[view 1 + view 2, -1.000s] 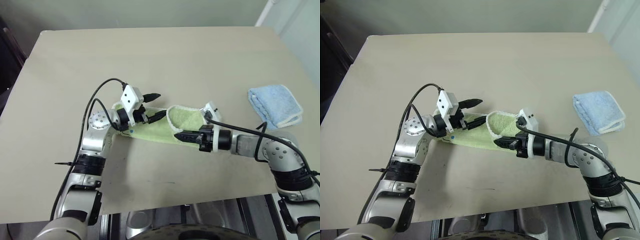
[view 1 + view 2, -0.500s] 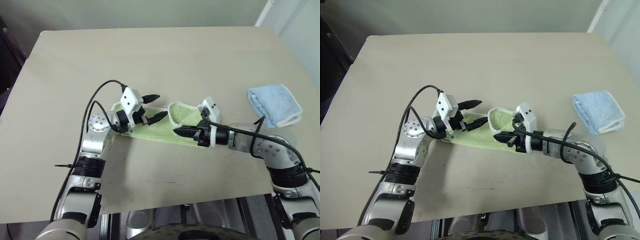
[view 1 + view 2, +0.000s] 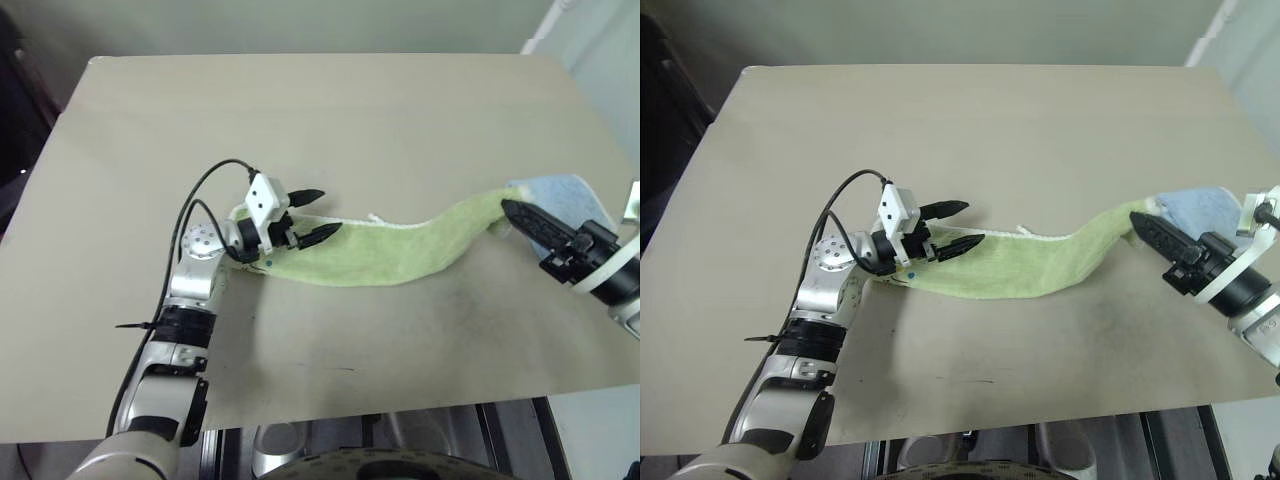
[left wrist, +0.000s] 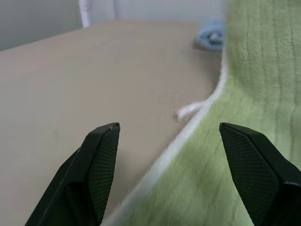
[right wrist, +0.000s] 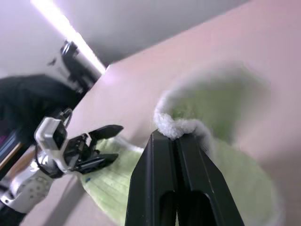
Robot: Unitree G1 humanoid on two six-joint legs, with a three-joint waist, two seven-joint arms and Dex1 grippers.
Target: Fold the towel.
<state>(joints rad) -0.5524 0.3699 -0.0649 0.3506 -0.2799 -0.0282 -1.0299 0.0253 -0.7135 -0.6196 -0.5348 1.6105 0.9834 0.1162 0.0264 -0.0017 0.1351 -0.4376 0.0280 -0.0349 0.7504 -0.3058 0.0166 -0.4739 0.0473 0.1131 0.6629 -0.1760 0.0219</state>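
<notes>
Surface: plain beige counter (image 3: 330,120), matte, with a pale wall beyond its far edge.
Right gripper: right gripper (image 3: 512,212) has its two black fingers pinched tight on one end of the light green terry towel with white stitched edging (image 3: 385,254); the right wrist view shows a tuft of green cloth bunched at the fingertips.
Left gripper: left gripper (image 3: 318,212) has its fingers spread wide over the towel's other end, one above the white hem and one above the green pile, gripping nothing.
What changed: a second ago the right gripper sat near the middle of the counter with the towel's end curled over in a hump; now it has swung out to the robot's right and drawn the cloth into a long, wavy strip.
Towel now: stretched between the two grippers, its left end flat on the counter, its right end lifted.
Meaning: looks like spreading out before the next fold; already folded lengthwise.
Farther off: small light blue terry towel (image 3: 565,190), folded, just behind the right gripper.
</notes>
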